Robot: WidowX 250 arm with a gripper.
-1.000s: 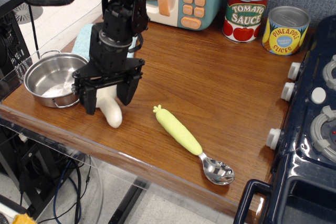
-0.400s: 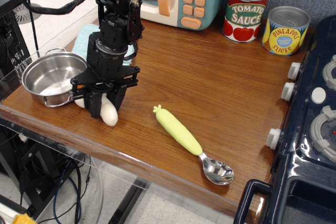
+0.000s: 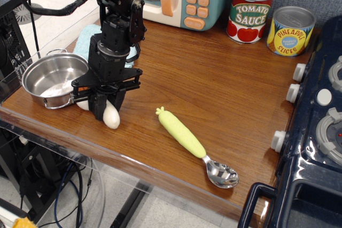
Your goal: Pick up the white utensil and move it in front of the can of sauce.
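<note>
Now the gripper [image 3: 105, 106], spread wide a second ago, has clenched on the white utensil [image 3: 110, 116] lying at the near table edge beside the pot [image 3: 48, 78]; grasp looks secured, lift pending toward the distant can of sauce [image 3: 249, 12]

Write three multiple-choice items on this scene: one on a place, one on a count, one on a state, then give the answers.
1. Where does the tomato sauce can stand?
A. at the table's back, beside the pineapple can
B. inside the steel pot
C. on the spoon

2. How many cans are on the table?
A. one
B. two
C. four

3. What is the gripper doing?
A. wide open above the spoon
B. closed around the white utensil
C. holding a can

Answers: 1 A, both cans sit together at the rear; 2 B, two labelled tins show; 3 B, its fingers flank the white piece.
</note>
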